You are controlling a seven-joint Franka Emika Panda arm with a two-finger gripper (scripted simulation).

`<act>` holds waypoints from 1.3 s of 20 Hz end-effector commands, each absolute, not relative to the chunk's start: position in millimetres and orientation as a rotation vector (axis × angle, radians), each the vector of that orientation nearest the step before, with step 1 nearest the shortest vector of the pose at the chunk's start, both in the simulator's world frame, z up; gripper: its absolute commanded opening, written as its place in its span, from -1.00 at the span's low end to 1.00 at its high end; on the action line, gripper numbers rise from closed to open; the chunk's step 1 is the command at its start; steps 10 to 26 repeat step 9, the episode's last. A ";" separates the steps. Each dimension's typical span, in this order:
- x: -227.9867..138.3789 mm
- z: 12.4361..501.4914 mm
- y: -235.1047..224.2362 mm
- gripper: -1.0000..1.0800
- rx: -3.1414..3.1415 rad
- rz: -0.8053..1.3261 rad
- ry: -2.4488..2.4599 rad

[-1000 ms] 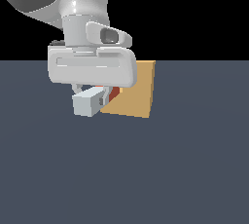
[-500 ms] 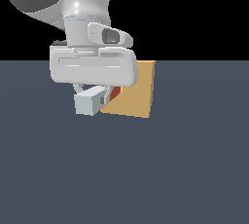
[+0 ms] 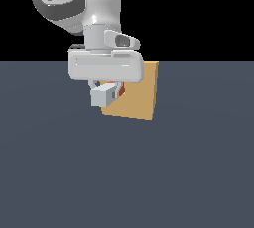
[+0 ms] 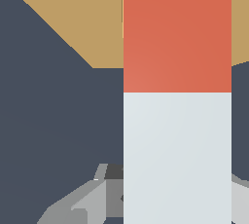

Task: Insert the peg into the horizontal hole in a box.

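We see our gripper [image 3: 105, 89] clamped on the peg [image 3: 103, 95] at its pale end, held level above the desk [image 3: 59, 172]; its red tip meets the face of the tan box [image 3: 141, 95] behind.

Flat, even simulator lighting, no cast shadows or glare, edges slightly soft.

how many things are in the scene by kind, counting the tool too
peg: 1 (red end, pale grey-white rest)
box: 1 (tan)
tool: 1 (shut on the peg)
total: 3
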State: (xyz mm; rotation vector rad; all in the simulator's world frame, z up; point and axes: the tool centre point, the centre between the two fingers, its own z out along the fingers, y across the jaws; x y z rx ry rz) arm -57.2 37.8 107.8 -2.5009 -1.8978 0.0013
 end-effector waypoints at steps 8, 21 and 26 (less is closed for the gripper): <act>-44.0 110.0 77.1 -1.00 -2.503 -0.005 -1.899; -43.8 110.0 77.4 -1.00 -2.503 -0.005 -1.899; -43.8 110.0 77.4 -1.00 -2.503 -0.005 -1.899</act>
